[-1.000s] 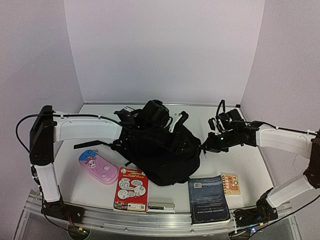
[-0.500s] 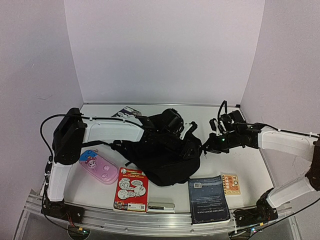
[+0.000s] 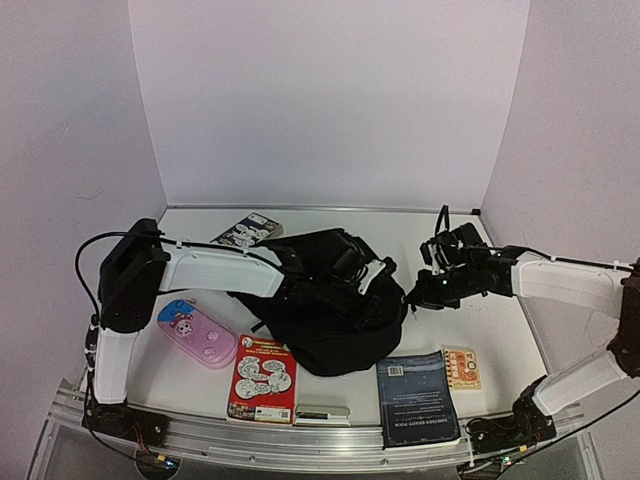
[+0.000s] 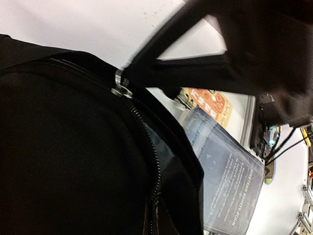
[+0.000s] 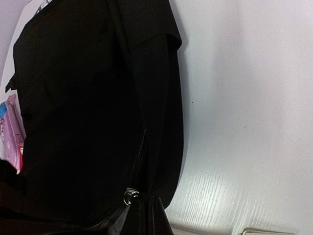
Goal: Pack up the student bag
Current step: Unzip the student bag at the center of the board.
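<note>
student bag [image 3: 335,325] blocks ctr, books [image 3: 262,380] along near edge, free table [image 3: 500,335] far rt

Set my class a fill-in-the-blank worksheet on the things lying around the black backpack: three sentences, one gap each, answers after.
1. The pencil case lying left of the student bag is mainly ____ in colour.
2. The comic book in front of the pencil case has a ____ cover.
3. The small booklet right beside the dark blue book is ____ in colour.

Missing words: pink; red; orange.
</note>
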Controlling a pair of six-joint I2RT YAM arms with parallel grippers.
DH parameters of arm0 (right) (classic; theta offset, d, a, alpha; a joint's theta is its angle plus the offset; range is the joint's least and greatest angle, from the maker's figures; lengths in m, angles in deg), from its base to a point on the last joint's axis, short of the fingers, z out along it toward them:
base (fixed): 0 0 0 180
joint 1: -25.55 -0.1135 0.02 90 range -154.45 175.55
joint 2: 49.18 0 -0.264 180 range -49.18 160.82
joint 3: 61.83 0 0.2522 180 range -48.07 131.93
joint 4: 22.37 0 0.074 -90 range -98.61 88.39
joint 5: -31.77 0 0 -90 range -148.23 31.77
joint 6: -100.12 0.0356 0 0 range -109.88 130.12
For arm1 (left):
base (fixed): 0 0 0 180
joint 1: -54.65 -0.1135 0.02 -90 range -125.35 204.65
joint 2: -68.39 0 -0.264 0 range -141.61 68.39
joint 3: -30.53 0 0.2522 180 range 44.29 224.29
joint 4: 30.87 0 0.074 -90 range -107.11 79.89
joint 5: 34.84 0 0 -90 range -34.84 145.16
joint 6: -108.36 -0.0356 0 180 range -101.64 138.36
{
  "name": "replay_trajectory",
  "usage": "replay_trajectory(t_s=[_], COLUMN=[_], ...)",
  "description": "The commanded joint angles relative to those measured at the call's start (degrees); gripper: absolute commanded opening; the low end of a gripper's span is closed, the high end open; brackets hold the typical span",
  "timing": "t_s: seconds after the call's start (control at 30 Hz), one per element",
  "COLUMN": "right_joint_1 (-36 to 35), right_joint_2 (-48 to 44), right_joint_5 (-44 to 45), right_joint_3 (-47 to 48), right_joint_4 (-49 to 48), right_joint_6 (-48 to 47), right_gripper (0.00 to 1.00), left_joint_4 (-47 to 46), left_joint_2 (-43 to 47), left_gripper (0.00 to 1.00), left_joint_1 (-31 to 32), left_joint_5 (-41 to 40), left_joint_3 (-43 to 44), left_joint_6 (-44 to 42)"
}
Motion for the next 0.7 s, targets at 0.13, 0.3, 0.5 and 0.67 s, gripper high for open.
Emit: replay_trajectory(t_s=[0.13, 0.3, 0.5, 0.67], right_joint_1=[0.4, 0.5, 1.6, 3.0], right_joint_2=[7.6, 14.0, 23.2, 29.0], right_joint_5=[7.3, 9.0, 11.9, 12.1], right_joint_3=[9.6, 14.8, 21.1, 25.8], right_joint_4=[0.5, 0.8, 1.3, 1.4], right_joint_6=[-2.8, -5.3, -6.6, -7.0], right_gripper=[0.00, 0.00, 0.00, 0.00], left_joint_4=[1.7, 2.6, 3.1, 3.9], left_joint_2=[8.7, 11.2, 14.4, 15.4], left_gripper=[0.00, 0.00, 0.00, 0.00], left_joint_1=[3.2, 3.5, 3.5, 3.5], left_joint_5=[1.5, 0.9, -0.1, -0.2], left_joint_3=[-3.5, -4.7, -6.1, -6.5], left_joint_6=[-1.9, -1.9, -1.6, -0.9])
